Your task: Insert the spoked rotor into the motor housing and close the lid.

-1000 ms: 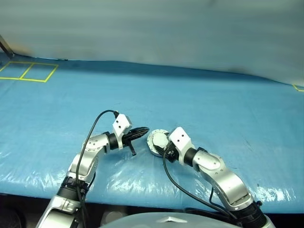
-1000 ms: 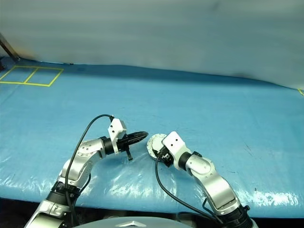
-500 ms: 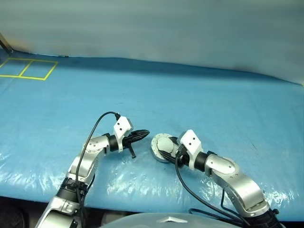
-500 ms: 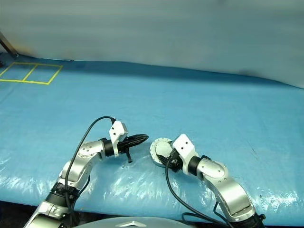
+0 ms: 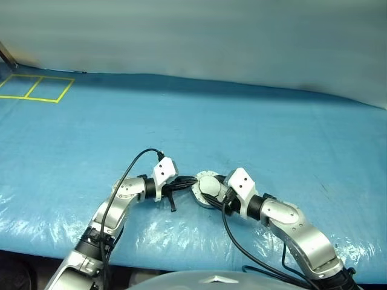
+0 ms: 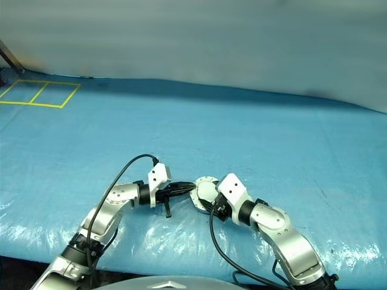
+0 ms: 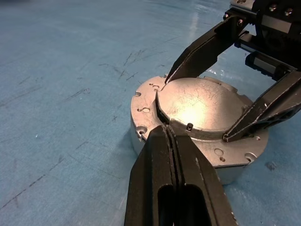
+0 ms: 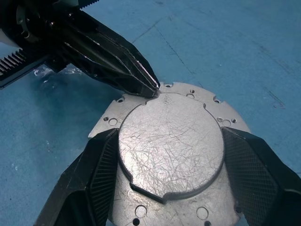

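Light fell evenly from above, bright and cool. The plastic sheet over the worktop (image 5: 254,121) caught white glare in crinkled patches along its near edge. Soft, short shadows lay under both arms. In the left wrist view a hot spot of glare sat on the plain silver face of the lid (image 7: 200,106), whose fine scratches showed sharply, while the left end effector (image 7: 171,141) close to the lens was slightly soft. The far wall looked hazy and featureless.
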Motion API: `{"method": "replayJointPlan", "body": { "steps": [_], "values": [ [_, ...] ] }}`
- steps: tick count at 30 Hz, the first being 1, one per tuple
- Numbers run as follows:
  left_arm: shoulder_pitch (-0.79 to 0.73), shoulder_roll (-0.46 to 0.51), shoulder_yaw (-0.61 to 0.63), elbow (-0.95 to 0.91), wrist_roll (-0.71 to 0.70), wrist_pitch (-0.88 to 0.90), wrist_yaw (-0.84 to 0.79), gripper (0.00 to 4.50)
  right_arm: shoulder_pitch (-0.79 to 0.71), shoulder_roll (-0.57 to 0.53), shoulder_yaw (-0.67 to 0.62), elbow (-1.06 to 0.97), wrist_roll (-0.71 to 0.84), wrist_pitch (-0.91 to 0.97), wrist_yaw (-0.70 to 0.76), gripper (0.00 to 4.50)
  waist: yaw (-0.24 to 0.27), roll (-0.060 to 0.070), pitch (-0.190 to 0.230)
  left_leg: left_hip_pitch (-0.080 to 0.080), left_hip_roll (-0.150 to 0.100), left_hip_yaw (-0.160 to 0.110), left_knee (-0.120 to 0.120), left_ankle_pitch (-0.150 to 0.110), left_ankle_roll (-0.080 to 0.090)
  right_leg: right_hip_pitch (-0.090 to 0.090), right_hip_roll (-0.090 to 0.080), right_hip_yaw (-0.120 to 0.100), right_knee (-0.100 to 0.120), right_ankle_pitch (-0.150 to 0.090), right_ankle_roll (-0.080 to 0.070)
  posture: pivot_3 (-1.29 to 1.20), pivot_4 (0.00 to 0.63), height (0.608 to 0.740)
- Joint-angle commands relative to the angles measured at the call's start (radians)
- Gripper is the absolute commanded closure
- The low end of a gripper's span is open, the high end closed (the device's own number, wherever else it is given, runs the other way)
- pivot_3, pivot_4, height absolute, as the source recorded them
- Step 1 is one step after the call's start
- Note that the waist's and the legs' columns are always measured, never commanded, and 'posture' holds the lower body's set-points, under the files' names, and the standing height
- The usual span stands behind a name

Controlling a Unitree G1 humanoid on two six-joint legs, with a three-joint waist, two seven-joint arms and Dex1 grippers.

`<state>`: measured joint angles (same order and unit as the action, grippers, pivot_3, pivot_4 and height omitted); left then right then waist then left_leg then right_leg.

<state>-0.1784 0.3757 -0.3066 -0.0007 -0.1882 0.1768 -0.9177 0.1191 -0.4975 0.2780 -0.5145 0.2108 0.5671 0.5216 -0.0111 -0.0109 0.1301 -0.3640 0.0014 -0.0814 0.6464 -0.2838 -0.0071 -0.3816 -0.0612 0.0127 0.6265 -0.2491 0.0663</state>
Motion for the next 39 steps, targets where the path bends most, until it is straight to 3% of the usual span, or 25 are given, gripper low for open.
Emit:
{"method": "replayJointPlan", "body": {
  "steps": [1, 9, 11, 14, 28, 30, 32, 39],
  "values": [
    [-0.015, -0.011, -0.025, 0.008, 0.024, -0.013, 0.001, 4.50, 0.054, -0.014, 0.067, 0.117, -0.032, 0.086, 0.002, 1.46, 0.000, 0.000, 0.000, 0.000, 0.000, 0.000, 0.000, 0.000, 0.000, 0.000, 0.000, 0.000, 0.000, 0.000, 0.000, 0.00, 0.150, 0.740],
    [-0.023, 0.031, -0.095, 0.069, 0.133, -0.077, -0.016, 4.50, 0.061, 0.019, 0.027, 0.097, -0.028, 0.046, -0.039, 1.46, 0.001, -0.001, -0.003, 0.004, -0.001, -0.002, 0.000, 0.000, 0.000, 0.004, 0.000, 0.000, 0.000, 0.000, 0.000, 0.00, 0.150, 0.740],
    [-0.025, 0.029, -0.094, 0.074, 0.133, -0.081, -0.019, 4.50, 0.069, 0.017, 0.026, 0.082, -0.017, 0.020, -0.019, 0.74, 0.001, 0.000, -0.003, 0.004, -0.001, -0.003, 0.000, 0.000, 0.000, 0.004, 0.000, 0.000, 0.000, 0.000, 0.001, 0.00, 0.150, 0.740],
    [-0.029, 0.027, -0.096, 0.082, 0.132, -0.091, -0.024, 4.50, 0.073, 0.044, 0.008, 0.063, 0.002, 0.035, -0.034, 0.01, 0.001, 0.000, -0.003, 0.004, -0.001, -0.003, 0.000, 0.000, 0.000, 0.004, 0.000, 0.000, 0.000, 0.000, 0.001, 0.00, 0.150, 0.740],
    [-0.045, 0.023, -0.106, 0.103, 0.139, -0.113, -0.040, 4.50, 0.083, 0.178, -0.145, 0.019, 0.092, -0.142, -0.062, 0.01, 0.005, 0.008, 0.004, 0.002, -0.003, -0.003, 0.000, 0.000, 0.000, 0.004, -0.002, 0.000, 0.000, 0.000, 0.002, 0.00, 0.150, 0.740],
    [-0.045, 0.023, -0.108, 0.104, 0.140, -0.114, -0.040, 4.50, 0.095, 0.209, -0.194, 0.007, 0.154, -0.128, -0.067, 0.01, 0.005, 0.010, 0.005, -0.002, -0.004, -0.003, 0.000, 0.000, 0.000, 0.004, -0.002, 0.000, 0.000, 0.004, 0.008, 0.00, 0.150, 0.740],
    [-0.047, 0.024, -0.109, 0.107, 0.141, -0.115, -0.040, 4.50, 0.107, 0.227, -0.242, -0.002, 0.238, -0.061, -0.071, 0.01, 0.004, 0.012, 0.007, -0.003, -0.004, -0.004, 0.000, 0.000, 0.000, 0.004, -0.002, 0.000, 0.000, 0.007, 0.004, 0.00, 0.150, 0.740],
    [-0.044, 0.025, -0.106, 0.108, 0.144, -0.118, -0.032, 4.50, 0.153, 0.313, -0.486, 0.058, 0.692, 0.232, -0.152, 0.01, 0.005, 0.013, 0.008, -0.005, -0.004, -0.004, 0.000, -0.001, 0.001, 0.003, -0.003, 0.000, 0.000, 0.006, 0.003, 0.00, 0.150, 0.740]
  ]
}}
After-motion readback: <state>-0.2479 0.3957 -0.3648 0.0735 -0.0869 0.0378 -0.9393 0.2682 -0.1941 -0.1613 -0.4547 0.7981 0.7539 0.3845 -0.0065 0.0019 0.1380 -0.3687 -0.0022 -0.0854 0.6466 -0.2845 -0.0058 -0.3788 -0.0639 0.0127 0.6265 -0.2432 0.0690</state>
